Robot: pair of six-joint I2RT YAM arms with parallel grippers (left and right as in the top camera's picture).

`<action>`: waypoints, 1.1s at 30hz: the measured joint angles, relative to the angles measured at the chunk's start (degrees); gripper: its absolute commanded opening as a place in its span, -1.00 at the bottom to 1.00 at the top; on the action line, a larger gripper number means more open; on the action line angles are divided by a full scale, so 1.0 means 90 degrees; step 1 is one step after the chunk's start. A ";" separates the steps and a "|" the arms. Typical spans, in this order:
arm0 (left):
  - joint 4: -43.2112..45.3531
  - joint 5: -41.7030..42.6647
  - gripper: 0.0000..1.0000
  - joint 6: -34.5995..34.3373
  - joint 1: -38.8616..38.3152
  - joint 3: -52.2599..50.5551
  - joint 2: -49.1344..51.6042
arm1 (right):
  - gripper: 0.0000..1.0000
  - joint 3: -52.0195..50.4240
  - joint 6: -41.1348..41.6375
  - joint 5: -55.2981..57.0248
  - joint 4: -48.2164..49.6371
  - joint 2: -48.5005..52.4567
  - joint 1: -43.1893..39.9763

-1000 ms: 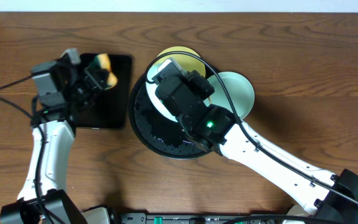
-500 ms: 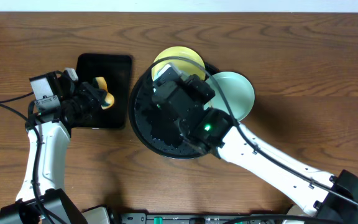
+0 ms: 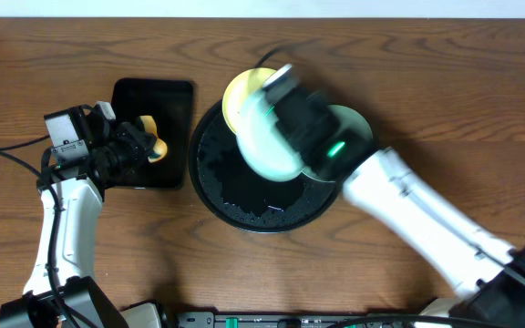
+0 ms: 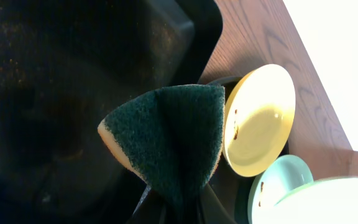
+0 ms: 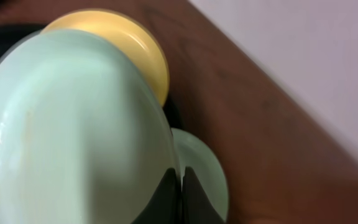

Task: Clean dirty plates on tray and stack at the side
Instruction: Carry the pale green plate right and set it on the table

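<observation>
Centrally on the wood-grain table [image 3: 445, 82], round black tray [image 3: 219, 187]; to its left, smaller rectangular tray [image 3: 167, 100]. Above the round tray, motion-blurred, mint plate [image 3: 264, 146], pinched at the rim by the right gripper [image 5: 180, 182], fingers closed on it. At the tray's far edge, yellow plate [image 3: 235, 91], brown-smeared; at its right edge, second mint plate [image 3: 361, 128]. Over the rectangular tray, left gripper [image 4: 178, 208], clamped on a folded green-faced sponge [image 4: 173, 134].
</observation>
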 measured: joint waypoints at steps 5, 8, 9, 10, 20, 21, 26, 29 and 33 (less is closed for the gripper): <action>-0.0005 -0.0005 -0.85 0.0044 0.0000 0.0000 0.0000 | -0.98 0.0695 0.0731 -0.2067 -0.0170 -0.0010 -0.2514; -0.0002 -0.0007 -0.85 0.0056 0.0000 0.0000 0.0000 | -0.98 0.0719 0.0920 -0.2783 -0.0449 -0.0002 -0.3752; -0.0002 -0.0002 -0.85 0.0080 -0.0002 0.0000 0.0000 | -0.98 0.0714 0.0988 -0.3077 -0.0610 0.0024 -0.4350; -0.0002 -0.0010 -0.85 0.0104 -0.0002 0.0000 0.0000 | -0.98 0.0709 0.1015 -0.3215 -0.0685 0.0056 -0.4724; -0.0002 -0.0022 -0.85 0.0185 -0.0007 0.0000 0.0000 | -0.98 0.0437 0.0736 -0.4180 -0.0651 0.1061 -0.6841; 0.0000 -0.0022 -0.85 0.0185 -0.0007 0.0000 0.0000 | -0.97 0.0432 0.0712 -0.4218 -0.0593 0.1263 -0.6904; 0.0000 -0.0022 -0.85 0.0202 -0.0007 0.0000 0.0000 | -0.98 0.0391 0.0588 -0.4328 -0.0420 0.2125 -0.7121; -0.0002 -0.0022 -0.85 0.0257 -0.0007 0.0000 0.0000 | -0.94 0.0364 0.0544 -0.4279 -0.0376 0.2499 -0.7215; -0.0002 -0.0022 -0.84 0.0342 -0.0007 0.0000 0.0000 | -0.43 0.0359 0.0466 -0.4107 -0.0347 0.2710 -0.7266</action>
